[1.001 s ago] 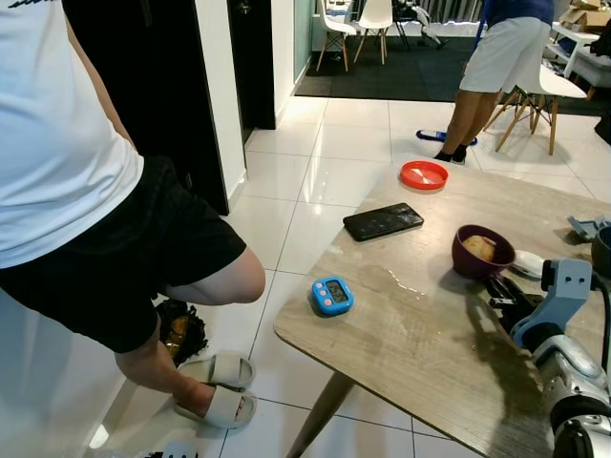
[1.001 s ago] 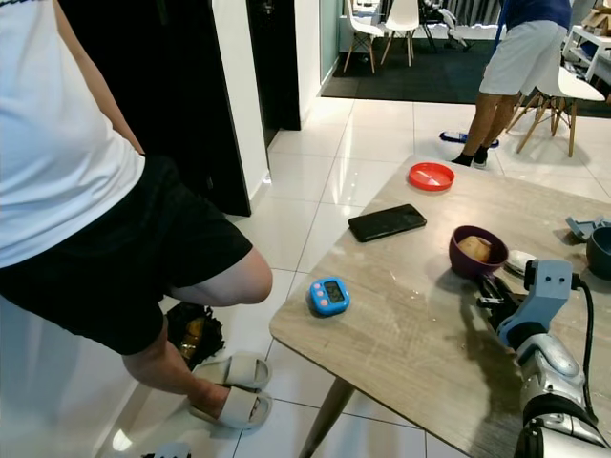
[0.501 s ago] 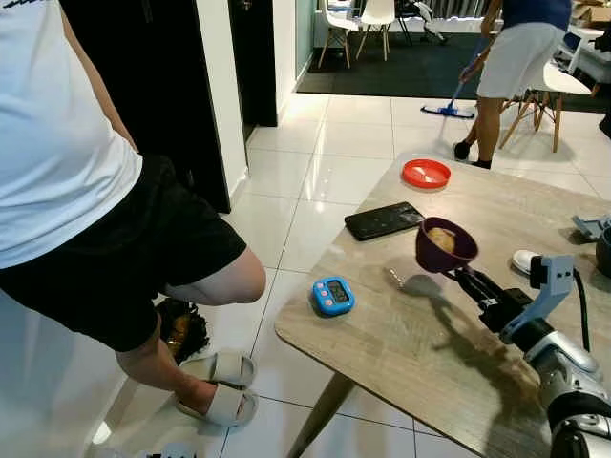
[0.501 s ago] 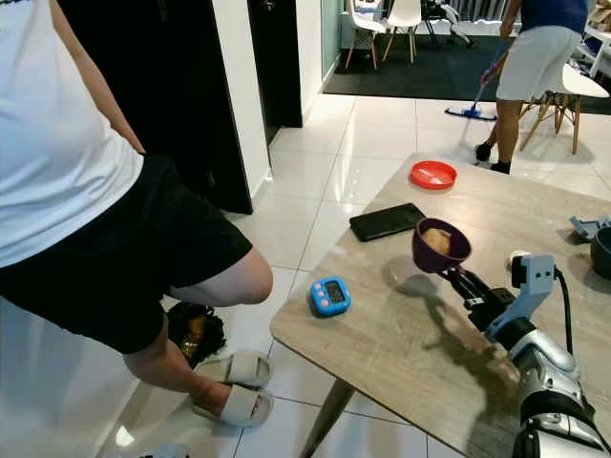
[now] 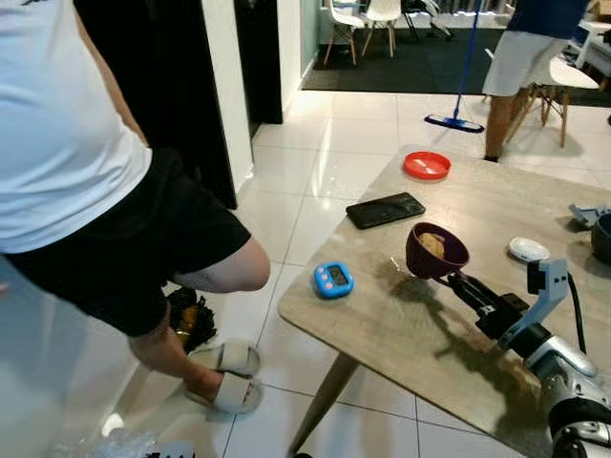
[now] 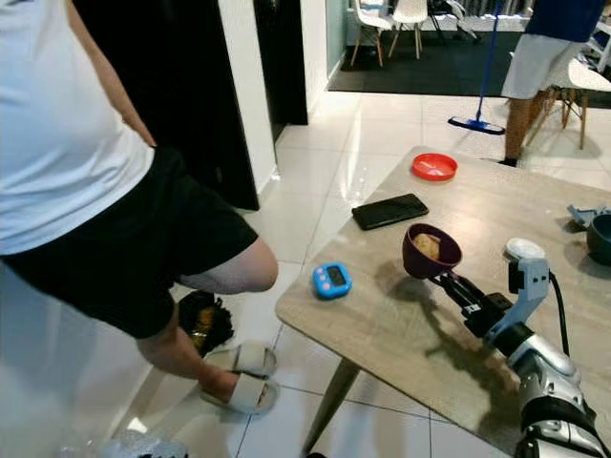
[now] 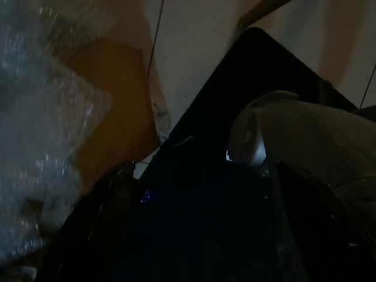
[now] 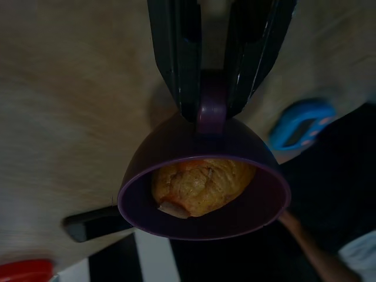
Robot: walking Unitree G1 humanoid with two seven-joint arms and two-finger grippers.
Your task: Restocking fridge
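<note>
My right gripper (image 5: 456, 280) is shut on the handle of a purple bowl (image 5: 435, 251) and holds it a little above the wooden table (image 5: 401, 334), near its middle. The bowl (image 8: 202, 191) is tilted and carries a golden-brown piece of food (image 8: 202, 184); the gripper's black fingers (image 8: 179, 64) pinch the bowl's handle. The left wrist view is very dark; a pale sandal-like shape (image 7: 305, 141) and crinkled clear plastic (image 7: 41, 117) can be made out.
On the table lie a blue timer (image 5: 332, 280), a black phone (image 5: 385, 210), a red lid (image 5: 426, 165) and a small white disc (image 5: 527, 249). A person in a white shirt (image 5: 67, 143) stands close at left. Another person (image 5: 520, 57) mops at the back.
The bowl went from resting on the table to being lifted and carried left toward the table's middle. The whole view has also shifted slightly. The person at the back moved the mop.
</note>
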